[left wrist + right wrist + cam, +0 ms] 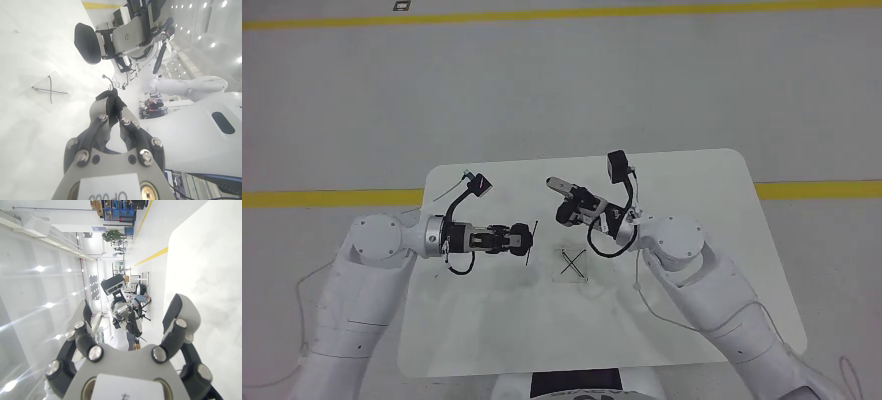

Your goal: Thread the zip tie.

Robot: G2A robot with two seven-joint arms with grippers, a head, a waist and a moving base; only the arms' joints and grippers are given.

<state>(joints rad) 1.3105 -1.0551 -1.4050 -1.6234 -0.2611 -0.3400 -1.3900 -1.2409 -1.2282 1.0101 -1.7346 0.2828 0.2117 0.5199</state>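
Strong, even light is coming from above. In the top view the table [712,200] is glaring white and the floor around it is looking pale. In the left wrist view the ceiling lamps [213,44] are shining into the lens. The table there is washing out to a mottled white, and the left gripper [113,97] with its thin zip tie [108,79] is standing dark against it. In the right wrist view the ceiling lamps [40,268] are throwing long star streaks, and the yellow floor line [151,256] is bending near the border.

An open gap separates the left hand [524,238] from the right hand [558,198], crossed zip ties [573,263] nearby.
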